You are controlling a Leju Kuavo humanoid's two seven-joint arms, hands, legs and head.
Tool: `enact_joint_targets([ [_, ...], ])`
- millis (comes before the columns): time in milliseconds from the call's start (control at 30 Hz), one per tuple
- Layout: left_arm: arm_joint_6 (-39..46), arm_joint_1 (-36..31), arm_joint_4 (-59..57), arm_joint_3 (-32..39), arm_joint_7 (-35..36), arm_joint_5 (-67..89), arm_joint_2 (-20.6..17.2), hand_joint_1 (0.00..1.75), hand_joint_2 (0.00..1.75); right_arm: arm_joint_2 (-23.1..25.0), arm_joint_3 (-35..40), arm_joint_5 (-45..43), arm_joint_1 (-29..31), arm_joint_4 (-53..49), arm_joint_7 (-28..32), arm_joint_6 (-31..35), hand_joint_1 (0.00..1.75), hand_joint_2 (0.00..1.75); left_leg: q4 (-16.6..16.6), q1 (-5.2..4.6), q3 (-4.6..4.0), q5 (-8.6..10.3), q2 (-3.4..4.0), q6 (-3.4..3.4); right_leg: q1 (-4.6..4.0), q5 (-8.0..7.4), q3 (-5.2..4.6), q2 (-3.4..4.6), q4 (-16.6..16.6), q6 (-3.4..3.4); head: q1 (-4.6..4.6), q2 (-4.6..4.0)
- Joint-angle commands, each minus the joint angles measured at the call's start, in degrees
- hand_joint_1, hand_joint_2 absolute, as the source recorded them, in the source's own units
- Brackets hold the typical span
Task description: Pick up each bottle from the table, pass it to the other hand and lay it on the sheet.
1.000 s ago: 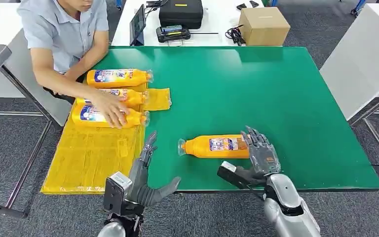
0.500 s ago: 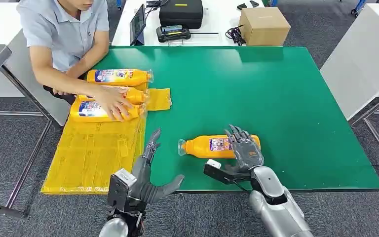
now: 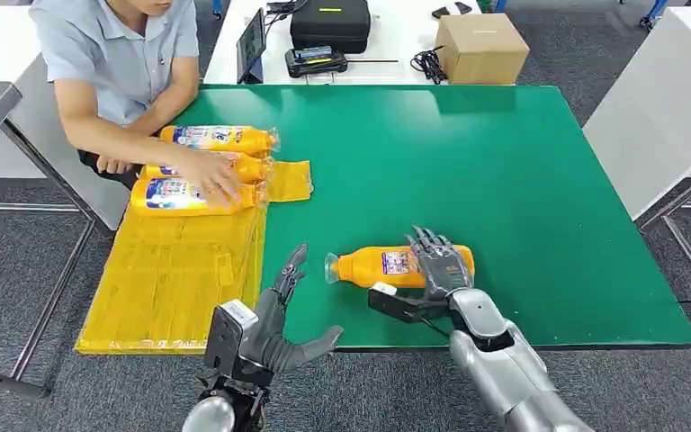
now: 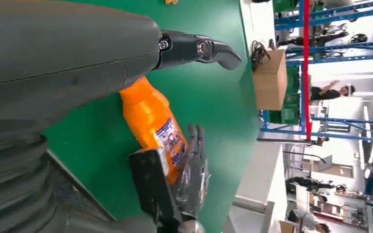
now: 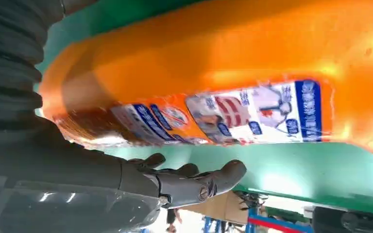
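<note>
One orange plastic bottle with a printed label (image 3: 396, 266) lies on its side on the green table (image 3: 504, 180), covered by the right hand (image 3: 436, 263), whose grip cannot be told. The left hand (image 3: 274, 315) is held empty, fingers spread.

The counter (image 3: 468, 171) is showing a slightly glossy green top, smooth and even. The sheet (image 3: 171, 279) is looking like thin yellow plastic film, creased and faintly shiny. The bottle (image 3: 387, 267) is gleaming as glossy orange plastic under a printed paper-like label. The right robot hand (image 3: 439, 270) is showing dark matt fingers; its arm is shining like brushed silver metal. The box (image 3: 481, 47) is looking like plain brown cardboard.
</note>
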State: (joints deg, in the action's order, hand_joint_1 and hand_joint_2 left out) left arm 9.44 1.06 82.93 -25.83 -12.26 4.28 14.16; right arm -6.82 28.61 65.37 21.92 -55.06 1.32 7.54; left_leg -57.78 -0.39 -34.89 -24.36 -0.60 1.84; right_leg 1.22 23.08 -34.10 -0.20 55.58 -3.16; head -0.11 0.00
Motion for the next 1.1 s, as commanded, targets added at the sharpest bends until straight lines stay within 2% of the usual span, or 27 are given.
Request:
enact_joint_targets([
  [33, 0.82, 1.57, 0.17, 0.57, 1.26, 1.36, -1.21, 0.0, 1.75, 0.45, 5.37, 5.25, 5.94, 6.04, -6.76, -0.78, 0.0, 1.75, 0.03, 0.03, 0.21, -0.09, 0.14, -0.08, -0.03, 0.05, 0.16, 0.12, -0.03, 0.11, 0.0, 0.0],
  [300, 1.18, 1.5, -0.02, 0.36, 1.46, 1.92, -1.23, 0.0, 1.75, 0.71, 5.07, 5.52, 5.87, 6.32, -6.93, -0.8, 0.0, 1.75, 0.01, 0.1, 0.33, -0.17, 0.21, -0.16, -0.11, 0.09, 0.3, 0.2, -0.04, 0.19, 0.0, 0.0],
  [367, 1.31, 1.18, -0.5, -0.12, 1.64, 2.48, -1.42, 0.0, 1.75, 1.63, 3.74, 4.24, 5.78, 8.33, -5.89, -1.22, 0.0, 1.75, 0.03, 0.03, 0.11, -0.05, 0.05, -0.08, -0.04, 0.03, 0.11, 0.06, -0.03, 0.09, 0.0, 0.0],
  [600, 0.68, -0.13, -1.85, -0.62, 1.82, 3.25, -1.35, 0.0, 1.75, 2.25, 0.58, -0.86, 6.44, 16.96, -2.78, -3.25, 0.0, 1.75, 0.07, 0.06, 0.32, -0.06, 0.01, -0.1, -0.07, 0.06, 0.31, -0.02, -0.1, 0.12, 0.0, 0.0],
  [633, 0.44, -0.37, -2.18, -0.7, 1.89, 3.36, -1.43, 0.0, 1.75, 1.56, 0.9, -1.28, 6.79, 18.03, -2.08, -4.33, 0.21, 1.75, 0.05, 0.11, 0.4, -0.09, 0.01, -0.13, -0.12, 0.07, 0.4, -0.03, -0.11, 0.16, 0.0, 0.0],
  [667, 0.13, -0.7, -2.61, -0.87, 1.88, 3.47, -1.54, 0.0, 1.75, 1.12, 0.33, -3.19, 6.94, 18.88, -0.54, -5.95, 1.54, 1.75, 0.07, 0.05, 0.33, -0.03, -0.04, -0.09, -0.06, 0.04, 0.33, -0.07, -0.1, 0.11, 0.0, 0.0],
  [700, -0.12, -1.05, -3.18, -1.04, 1.84, 3.47, -1.62, 0.0, 1.75, 0.12, 0.42, -4.58, 7.18, 19.84, 0.76, -7.83, 1.75, 1.75, 0.04, 0.1, 0.43, -0.08, -0.05, -0.13, -0.11, 0.07, 0.45, -0.09, -0.1, 0.16, 0.0, 0.0],
  [900, -0.79, -1.85, -4.39, -2.04, 1.27, 3.69, -1.71, 0.0, 1.75, -2.05, 1.48, -6.6, 6.74, 21.53, 2.49, -8.99, 1.75, 1.75, 0.09, 0.1, 0.71, 0.03, -0.23, -0.11, -0.12, 0.02, 0.7, -0.33, -0.22, 0.16, 0.02, 0.0],
  [1100, -0.85, -1.69, -3.97, -1.88, 1.25, 3.71, -1.73, 0.0, 1.75, -2.48, 2.16, -7.25, 6.3, 20.58, 2.89, -7.91, 1.75, 1.75, 0.1, 0.11, 1.05, -0.05, -0.21, -0.02, -0.13, 0.06, 0.51, -0.21, -0.27, 0.16, 0.0, 0.0],
])
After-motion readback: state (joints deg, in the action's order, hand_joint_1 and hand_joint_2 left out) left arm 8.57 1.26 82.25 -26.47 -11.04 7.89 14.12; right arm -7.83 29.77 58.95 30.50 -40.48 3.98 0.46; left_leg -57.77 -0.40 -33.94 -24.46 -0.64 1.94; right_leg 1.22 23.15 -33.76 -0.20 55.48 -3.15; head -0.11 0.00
